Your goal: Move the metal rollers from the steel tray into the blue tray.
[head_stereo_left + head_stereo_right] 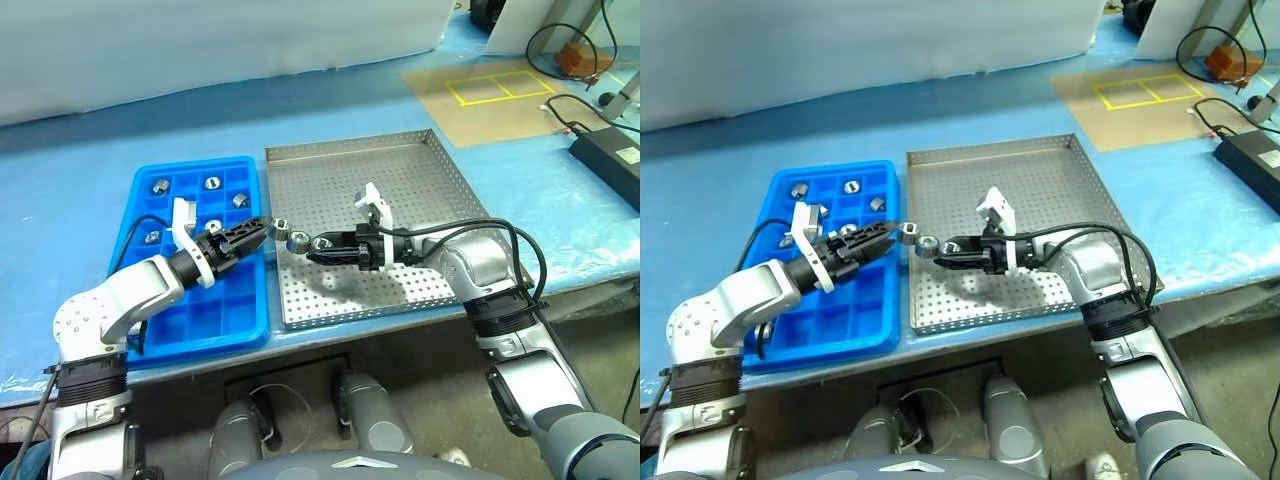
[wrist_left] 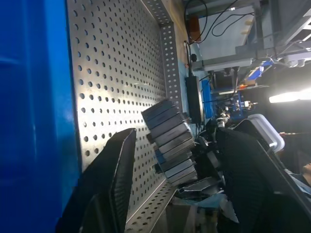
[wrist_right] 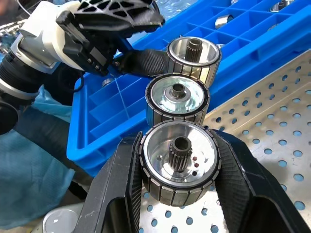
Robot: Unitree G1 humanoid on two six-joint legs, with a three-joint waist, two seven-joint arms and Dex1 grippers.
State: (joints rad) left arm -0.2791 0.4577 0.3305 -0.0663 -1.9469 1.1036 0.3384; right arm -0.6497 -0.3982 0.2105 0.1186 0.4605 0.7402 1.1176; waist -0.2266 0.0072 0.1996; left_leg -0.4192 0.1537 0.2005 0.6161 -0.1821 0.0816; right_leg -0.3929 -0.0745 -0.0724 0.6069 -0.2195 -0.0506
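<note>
Three stacked metal rollers (image 3: 178, 141), lowest half-hidden

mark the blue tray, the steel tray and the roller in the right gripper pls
blue tray (image 1: 232, 322): left eye view, bare near compartments.
steel tray (image 1: 345, 149): left eye view, far raised rim.
metal roller (image 3: 178, 161): right wrist view, its flat end face, clamped between the right gripper's (image 3: 178, 182) fingers.

No text, label, brand, number or sign can be read on anything in these views.
</note>
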